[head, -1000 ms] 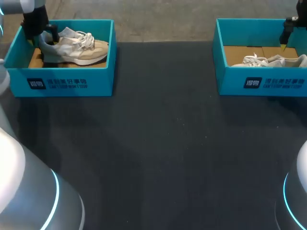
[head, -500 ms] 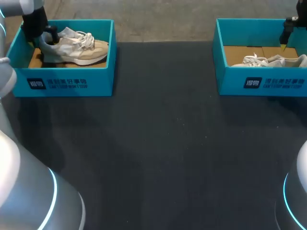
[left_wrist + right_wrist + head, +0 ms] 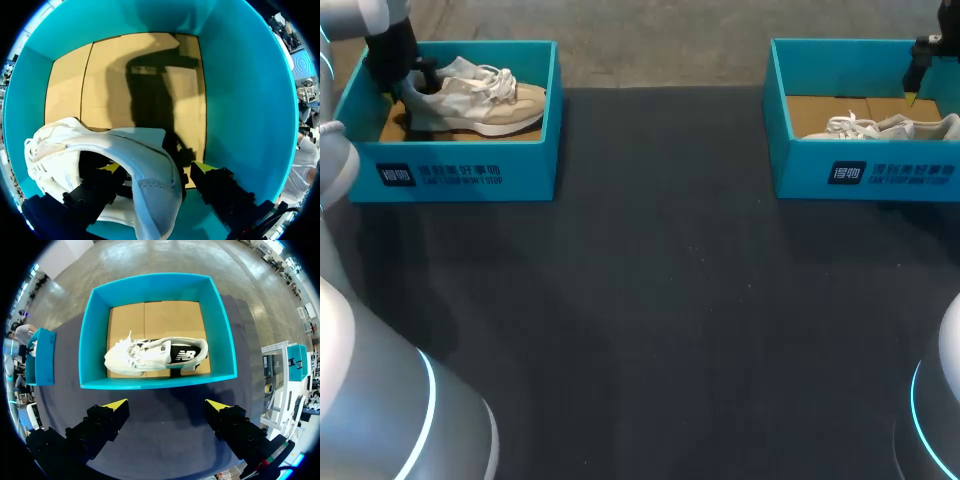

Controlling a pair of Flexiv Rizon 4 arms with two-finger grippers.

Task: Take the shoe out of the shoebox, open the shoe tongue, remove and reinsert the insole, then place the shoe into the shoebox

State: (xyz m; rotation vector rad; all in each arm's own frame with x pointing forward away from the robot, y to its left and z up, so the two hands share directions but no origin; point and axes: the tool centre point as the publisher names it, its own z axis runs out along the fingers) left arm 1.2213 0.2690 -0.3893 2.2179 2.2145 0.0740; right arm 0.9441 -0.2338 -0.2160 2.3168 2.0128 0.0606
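A beige and grey shoe (image 3: 470, 100) lies in the left teal shoebox (image 3: 470, 170). My left gripper (image 3: 398, 85) is down at its heel. In the left wrist view the left gripper (image 3: 156, 167) straddles the heel collar (image 3: 150, 175), one yellow tip inside the shoe and the other outside; the outer finger stands a little apart from the heel. A white shoe (image 3: 880, 127) lies in the right shoebox (image 3: 860, 160). My right gripper (image 3: 911, 95) hangs open above that box's near side, and in its own view the right gripper (image 3: 167, 407) has nothing between its fingers, with the white shoe (image 3: 150, 355) ahead.
Both boxes have brown cardboard floors (image 3: 125, 85) and high teal walls, and the left box's walls (image 3: 240, 100) stand close around the left gripper. The dark table (image 3: 660, 300) stretches between and in front of the two boxes. My arms' grey bodies fill the near corners of the head view.
The left arm has shifted slightly at the shoe's heel and its fingers have drawn a little closer together. The right arm and both shoes have stayed where they were.
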